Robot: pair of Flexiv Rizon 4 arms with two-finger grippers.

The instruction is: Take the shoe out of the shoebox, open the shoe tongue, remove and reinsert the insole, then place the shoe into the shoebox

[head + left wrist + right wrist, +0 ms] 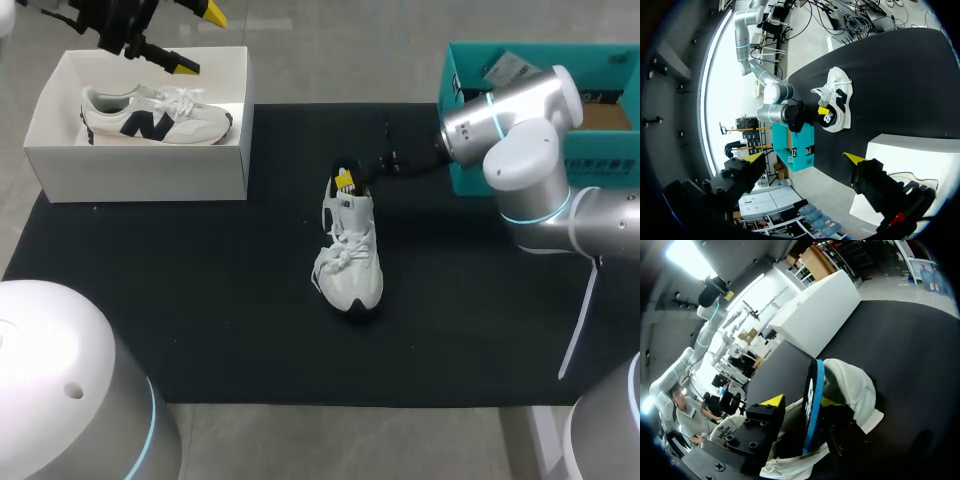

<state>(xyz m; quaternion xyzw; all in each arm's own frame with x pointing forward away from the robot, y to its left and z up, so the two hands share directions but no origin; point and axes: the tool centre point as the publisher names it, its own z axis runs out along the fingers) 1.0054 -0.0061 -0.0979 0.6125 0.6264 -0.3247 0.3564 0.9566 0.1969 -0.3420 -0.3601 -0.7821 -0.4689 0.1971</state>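
Observation:
A white shoe (350, 255) (837, 100) (855, 385) lies on the black mat, toe toward the front edge. My right gripper (348, 180) (801, 401) is at its heel opening, fingers down inside the shoe. A black insole with a blue edge (812, 400) stands on edge between those fingers. One finger (771, 402) is clearly apart from it, so the gripper is open. The white shoebox (140, 165) (905, 150) at the back left holds a second white shoe with a dark logo (150, 115). My left gripper (200, 40) (805, 157) hangs wide open above that box, holding nothing.
A teal cardboard box (470, 60) (800, 145) stands at the back right, just behind my right arm. The black mat (200, 300) covers the table around the shoe.

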